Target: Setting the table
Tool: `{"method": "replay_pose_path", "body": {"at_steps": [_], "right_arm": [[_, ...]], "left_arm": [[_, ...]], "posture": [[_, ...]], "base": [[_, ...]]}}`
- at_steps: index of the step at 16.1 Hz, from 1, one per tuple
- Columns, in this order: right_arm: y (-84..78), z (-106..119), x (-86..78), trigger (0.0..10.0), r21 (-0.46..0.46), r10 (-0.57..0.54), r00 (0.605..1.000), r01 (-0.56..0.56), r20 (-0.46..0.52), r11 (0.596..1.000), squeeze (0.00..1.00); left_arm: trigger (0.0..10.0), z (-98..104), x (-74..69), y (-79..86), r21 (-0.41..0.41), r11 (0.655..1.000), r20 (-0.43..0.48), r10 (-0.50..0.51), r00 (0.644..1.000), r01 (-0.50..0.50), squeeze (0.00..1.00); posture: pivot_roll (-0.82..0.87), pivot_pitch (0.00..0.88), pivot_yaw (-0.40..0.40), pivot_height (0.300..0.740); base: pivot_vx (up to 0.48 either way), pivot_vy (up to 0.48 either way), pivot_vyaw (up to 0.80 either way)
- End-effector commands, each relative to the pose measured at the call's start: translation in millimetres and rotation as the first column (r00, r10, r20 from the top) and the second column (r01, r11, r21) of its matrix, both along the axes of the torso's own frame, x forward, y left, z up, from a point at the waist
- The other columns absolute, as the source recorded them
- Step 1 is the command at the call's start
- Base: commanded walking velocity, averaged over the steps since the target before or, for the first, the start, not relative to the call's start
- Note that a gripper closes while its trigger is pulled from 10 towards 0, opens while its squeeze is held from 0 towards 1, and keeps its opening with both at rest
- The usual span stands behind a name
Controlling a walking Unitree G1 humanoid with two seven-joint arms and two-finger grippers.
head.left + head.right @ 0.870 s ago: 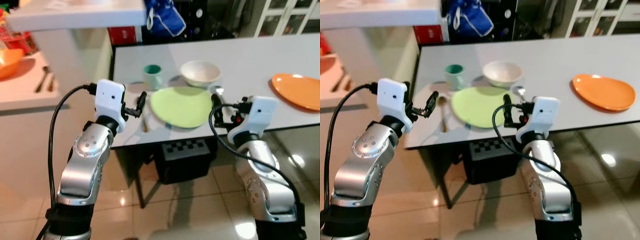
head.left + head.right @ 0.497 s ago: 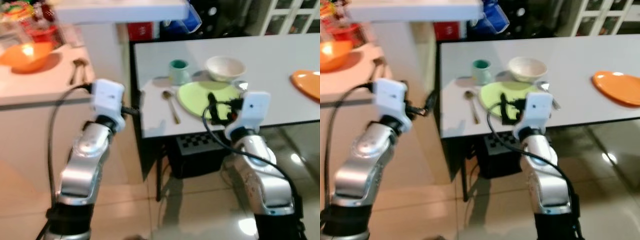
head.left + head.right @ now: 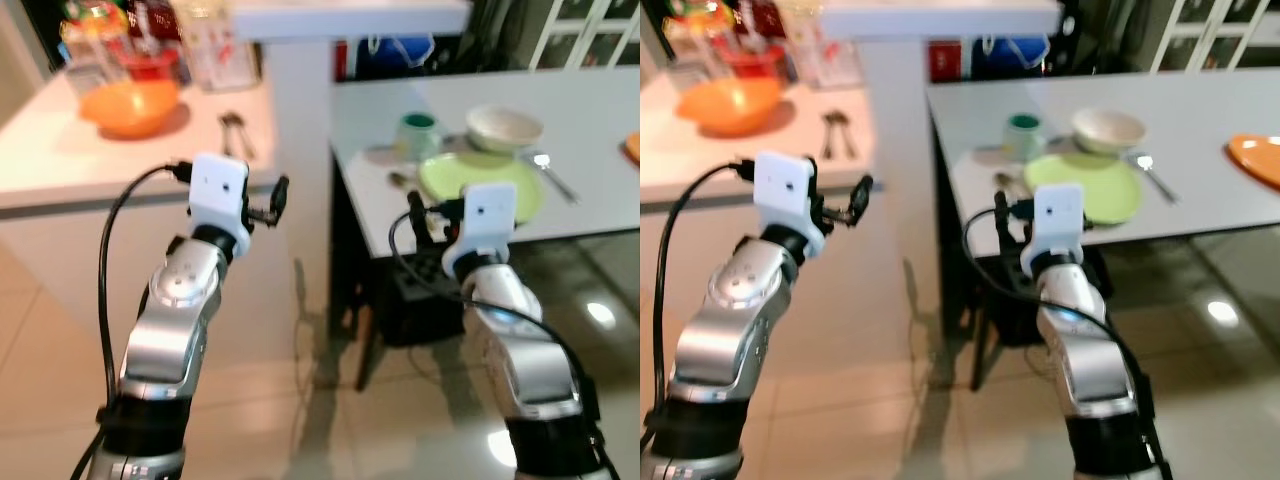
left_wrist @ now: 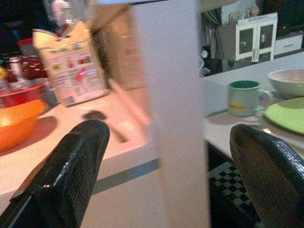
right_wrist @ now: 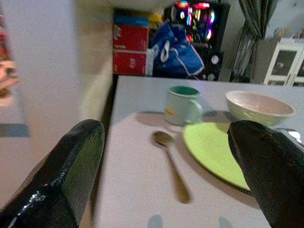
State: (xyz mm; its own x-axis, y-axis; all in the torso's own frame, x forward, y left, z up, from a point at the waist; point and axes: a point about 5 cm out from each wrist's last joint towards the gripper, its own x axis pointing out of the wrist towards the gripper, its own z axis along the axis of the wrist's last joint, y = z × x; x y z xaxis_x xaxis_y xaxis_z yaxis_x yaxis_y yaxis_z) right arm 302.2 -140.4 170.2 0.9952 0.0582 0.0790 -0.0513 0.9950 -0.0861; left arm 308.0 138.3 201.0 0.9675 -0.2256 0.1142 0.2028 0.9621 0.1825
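1. Centrally, a white pillar (image 3: 300, 150) stands between a pale counter (image 3: 60, 160) on the robot's left and a grey dining table (image 3: 1200, 120) on its right.
2. Left gripper (image 3: 278, 196): raised in front of the counter edge, beside the pillar; in the left wrist view its two black fingers (image 4: 71, 171) stand wide apart with nothing between them.
3. Right gripper (image 3: 420, 215): held at the near left corner of the table; in the right wrist view its fingers (image 5: 71, 166) are likewise spread wide and empty.
4. Place setting on the table: a green plate (image 3: 1083, 187) near the front edge, a white bowl (image 3: 1108, 128) just behind it, a pale mug (image 3: 1022, 135) with a teal interior to the left of the bowl, a spoon (image 5: 170, 159) lying left of the plate, and a second utensil (image 3: 1152, 172) right of the plate.
5. Orange plate (image 3: 1258, 158): at the table's far right, well apart from the setting.
6. Counter items: an orange bowl (image 3: 132, 104), two utensils (image 3: 235, 132) lying side by side, and a printed carton (image 4: 66, 66); behind them, blurred containers.
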Motion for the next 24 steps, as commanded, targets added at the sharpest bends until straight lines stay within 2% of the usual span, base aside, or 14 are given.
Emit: {"method": "replay_pose_path", "body": {"at_steps": [1,4,5,7,8,10,12,14,18,21,24], "right_arm": [[5.1,8,-1.0,10.0,0.037,0.026,0.999,-0.027,0.025,0.999,0.0],[7.5,6,1.4,10.0,0.017,0.04,0.999,-0.04,0.012,0.999,0.0],[4.9,6,-2.6,10.0,0.05,0.031,0.999,-0.032,0.008,0.998,0.0],[7.1,8,-2.6,10.0,0.047,0.054,0.998,-0.055,0.008,0.997,0.0],[0.5,5,-1.2,10.0,0.03,0.017,1.0,-0.017,0.002,0.999,0.0],[-7.3,6,-5.3,10.0,0.068,-0.014,1.0,0.014,-0.002,0.998,0.0],[-5.4,4,-4.9,10.0,0.07,0.005,1.0,-0.004,-0.011,0.998,0.0],[-2.3,8,-2.9,10.0,0.211,-0.023,0.999,0.029,-0.035,0.977,0.0],[8.0,12,1.5,10.0,0.133,0.049,0.999,-0.047,-0.009,0.99,0.0],[10.7,19,-0.5,10.0,0.159,0.057,0.998,-0.057,0.005,0.986,0.0],[9.1,19,2.7,10.0,0.147,0.044,0.999,-0.046,0.012,0.988,0.0]], "left_arm": [[10.0,1,-2.5,7.1,0.006,0.999,0.003,0.033,0.999,-0.033,0.0],[10.0,-2,0.8,13.1,0.02,0.998,-0.004,0.059,0.998,-0.059,0.0],[10.0,-3,-2.1,13.5,0.016,0.998,-0.004,0.061,0.998,-0.061,0.0],[10.0,0,-1.2,12.4,0.012,0.998,-0.001,0.057,0.998,-0.057,0.0],[10.0,-4,0.7,11.5,0.023,0.998,-0.011,0.057,0.998,-0.057,0.0],[10.0,-4,-3.0,8.8,0.019,0.999,-0.011,0.05,0.999,-0.05,0.0],[10.0,-1,-1.9,9.3,0.017,0.999,-0.006,0.048,0.999,-0.048,0.0],[10.0,5,0.2,14.2,-0.037,0.996,0.025,0.088,0.996,-0.087,0.0],[10.0,16,5.2,18.8,0.024,0.991,0.088,0.129,0.988,-0.132,0.0],[10.0,25,3.0,15.2,-0.004,0.995,0.111,0.096,0.989,-0.096,0.0],[10.0,19,5.3,12.3,-0.004,0.995,0.099,0.099,0.99,-0.099,0.0]], "posture": [[0.03,0.0,0.001,0.74],[0.02,0.0,0.007,0.74],[0.03,0.0,0.0,0.74],[0.03,0.0,0.011,0.74],[0.01,0.0,0.018,0.74],[0.02,0.0,0.01,0.74],[0.03,0.0,0.014,0.74],[0.02,0.0,0.012,0.74],[0.03,0.0,0.011,0.74],[0.05,0.0,0.007,0.74],[0.04,0.0,0.002,0.74]], "base": [[0.0,0.394,0.0],[0.0,0.393,0.0],[0.0,0.394,0.0],[0.0,0.394,0.0],[0.0,0.398,0.0],[0.0,0.392,0.0],[0.0,0.394,0.0],[0.0,0.0,0.0],[0.0,0.0,0.0],[0.197,0.0,0.0],[0.364,0.0,0.32]]}}
